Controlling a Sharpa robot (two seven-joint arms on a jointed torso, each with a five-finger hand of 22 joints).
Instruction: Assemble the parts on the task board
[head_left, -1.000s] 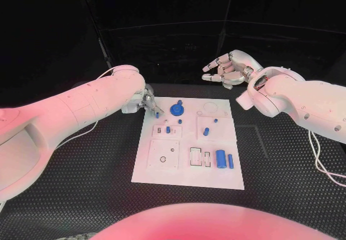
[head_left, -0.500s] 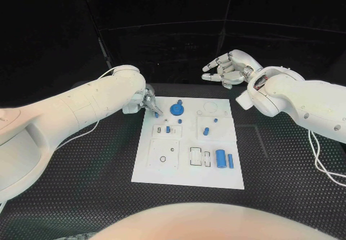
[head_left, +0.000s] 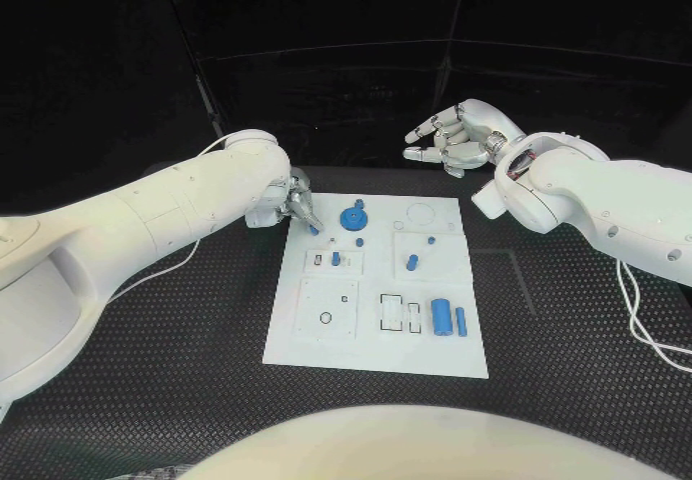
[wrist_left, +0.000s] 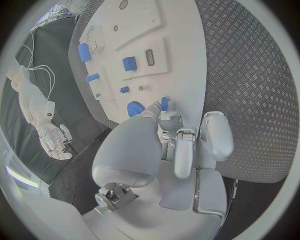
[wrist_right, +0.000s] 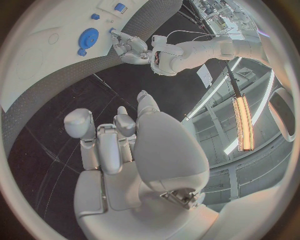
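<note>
Left robot hand (wrist_left: 172, 127) pinches a small blue peg (wrist_left: 164, 103) over the white board (head_left: 378, 285) near its far-left corner. Right robot hand (head_left: 454, 137) hangs beyond the board's far edge, fingers curled in on nothing.

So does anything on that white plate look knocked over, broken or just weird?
Nothing stands out. The task board lies flat and square on the table, its blue parts look intact, and the left hand holds one small blue peg at its far corner.
</note>
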